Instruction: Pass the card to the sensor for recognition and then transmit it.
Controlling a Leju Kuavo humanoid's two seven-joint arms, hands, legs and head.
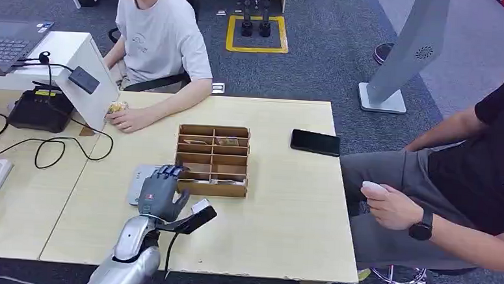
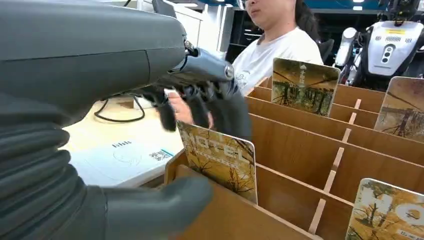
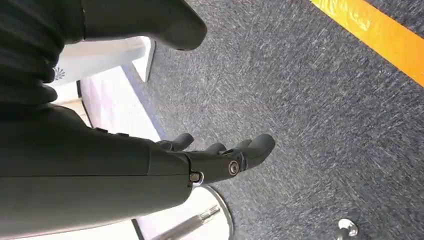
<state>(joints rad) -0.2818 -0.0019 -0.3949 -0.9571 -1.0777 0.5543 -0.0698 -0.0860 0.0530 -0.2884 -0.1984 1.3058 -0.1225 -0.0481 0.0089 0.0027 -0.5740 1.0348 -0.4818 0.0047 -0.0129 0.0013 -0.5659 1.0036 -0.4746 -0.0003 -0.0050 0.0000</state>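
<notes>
A brown wooden divider box (image 1: 211,187) stands mid-table with several cards upright in its slots. My left hand (image 1: 162,192) hovers at the box's near left corner. In the left wrist view a yellow "HOTEL" card (image 2: 220,160) stands in the nearest slot, with my dark fingers (image 2: 200,107) curled just behind it and my thumb (image 2: 160,205) in front of the box wall; the card is not pinched. A flat white sensor pad (image 2: 122,160) lies on the table beside the box, partly under my hand (image 2: 100,75). My right hand (image 3: 220,157) hangs over grey carpet, fingers apart and holding nothing.
A black phone (image 1: 315,143) lies right of the box. A person in a white shirt (image 1: 160,39) sits at the far left with a hand on the table. Another person (image 1: 468,186) sits at the right. A black device (image 1: 41,108) and cables lie at the left.
</notes>
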